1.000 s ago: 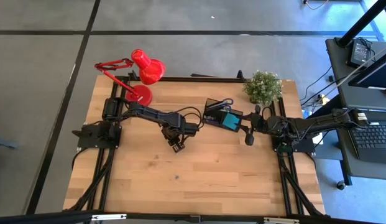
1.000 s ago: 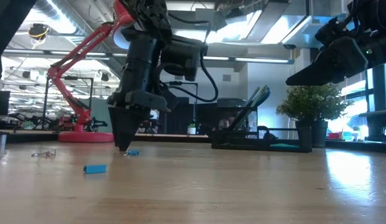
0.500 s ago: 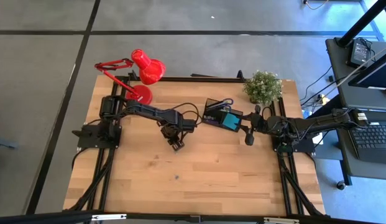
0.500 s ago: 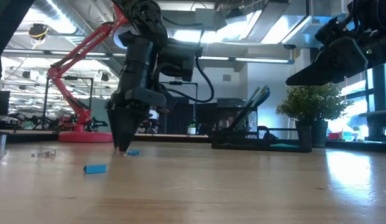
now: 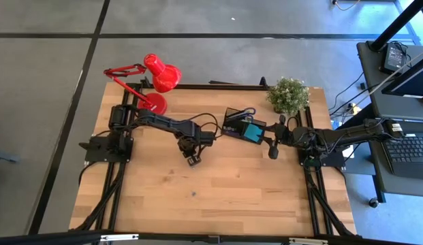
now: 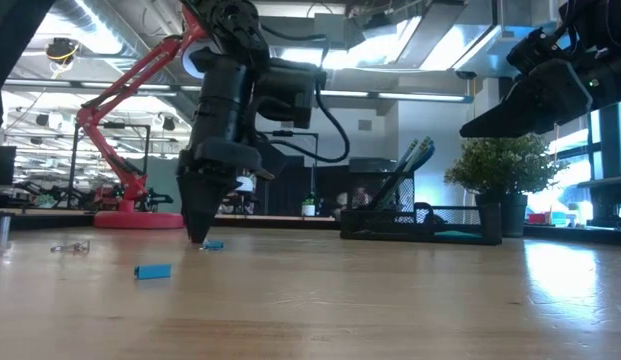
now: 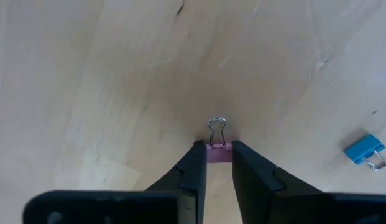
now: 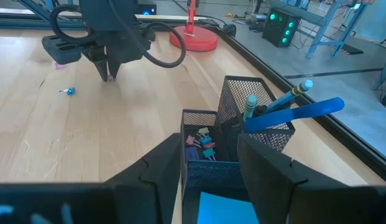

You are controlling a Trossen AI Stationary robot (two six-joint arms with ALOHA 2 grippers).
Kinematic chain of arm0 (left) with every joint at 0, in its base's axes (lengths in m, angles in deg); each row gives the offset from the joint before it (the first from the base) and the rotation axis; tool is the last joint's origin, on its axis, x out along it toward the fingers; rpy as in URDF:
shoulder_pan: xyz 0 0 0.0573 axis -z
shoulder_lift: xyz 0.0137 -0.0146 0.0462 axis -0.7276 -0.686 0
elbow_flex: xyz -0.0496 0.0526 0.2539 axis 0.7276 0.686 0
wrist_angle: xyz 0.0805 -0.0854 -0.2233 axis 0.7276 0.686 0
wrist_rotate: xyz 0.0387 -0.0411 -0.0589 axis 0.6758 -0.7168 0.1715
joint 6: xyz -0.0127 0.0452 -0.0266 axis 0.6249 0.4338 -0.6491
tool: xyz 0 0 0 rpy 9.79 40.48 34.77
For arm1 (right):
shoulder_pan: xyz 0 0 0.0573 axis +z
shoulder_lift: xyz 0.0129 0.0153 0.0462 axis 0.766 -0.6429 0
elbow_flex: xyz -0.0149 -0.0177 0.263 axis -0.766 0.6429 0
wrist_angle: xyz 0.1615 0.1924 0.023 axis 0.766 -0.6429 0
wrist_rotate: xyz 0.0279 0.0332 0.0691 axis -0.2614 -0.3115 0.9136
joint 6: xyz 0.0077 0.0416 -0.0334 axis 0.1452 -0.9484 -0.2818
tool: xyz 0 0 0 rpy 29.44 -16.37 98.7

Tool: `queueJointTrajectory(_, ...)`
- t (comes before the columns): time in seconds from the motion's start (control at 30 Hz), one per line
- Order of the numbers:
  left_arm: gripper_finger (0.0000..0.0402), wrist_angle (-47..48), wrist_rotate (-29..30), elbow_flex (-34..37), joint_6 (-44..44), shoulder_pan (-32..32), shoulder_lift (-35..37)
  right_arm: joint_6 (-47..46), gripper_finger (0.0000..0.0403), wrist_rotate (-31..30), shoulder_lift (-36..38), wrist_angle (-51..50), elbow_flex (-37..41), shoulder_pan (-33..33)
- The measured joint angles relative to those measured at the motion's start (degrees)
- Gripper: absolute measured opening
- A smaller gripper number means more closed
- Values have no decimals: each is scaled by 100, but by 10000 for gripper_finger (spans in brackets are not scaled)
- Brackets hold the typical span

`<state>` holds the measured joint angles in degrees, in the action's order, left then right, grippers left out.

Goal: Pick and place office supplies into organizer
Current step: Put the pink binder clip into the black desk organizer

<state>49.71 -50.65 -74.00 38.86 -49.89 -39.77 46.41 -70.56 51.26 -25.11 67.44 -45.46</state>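
The left gripper [image 7: 214,163] is standing tip-down on the table [image 5: 218,197] at centre frame in the high view, its fingers [image 7: 191,169] closing on a pink binder clip [image 7: 219,151]. A blue binder clip [image 7: 365,151] is lying nearby. The right gripper [image 8: 210,163] is hovering, fingers parted and holding nothing, over the organizer [image 8: 242,134], which is sitting right of centre.
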Motion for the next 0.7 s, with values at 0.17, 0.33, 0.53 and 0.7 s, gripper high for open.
queueJointTrajectory(0.17,52,235,39,-301,649,-19,-45,1,162,0,1,1,0,-1)
queueJointTrajectory(0.33,53,-81,503,-884,1213,-148,-53,-24,162,0,2,0,0,-2)
queueJointTrajectory(0.53,53,-1629,1363,-1177,2148,-228,-57,-24,162,0,0,39,0,-1)
queueJointTrajectory(0.7,53,-3161,1502,-1180,2522,-355,-98,-39,162,0,0,41,0,-1)
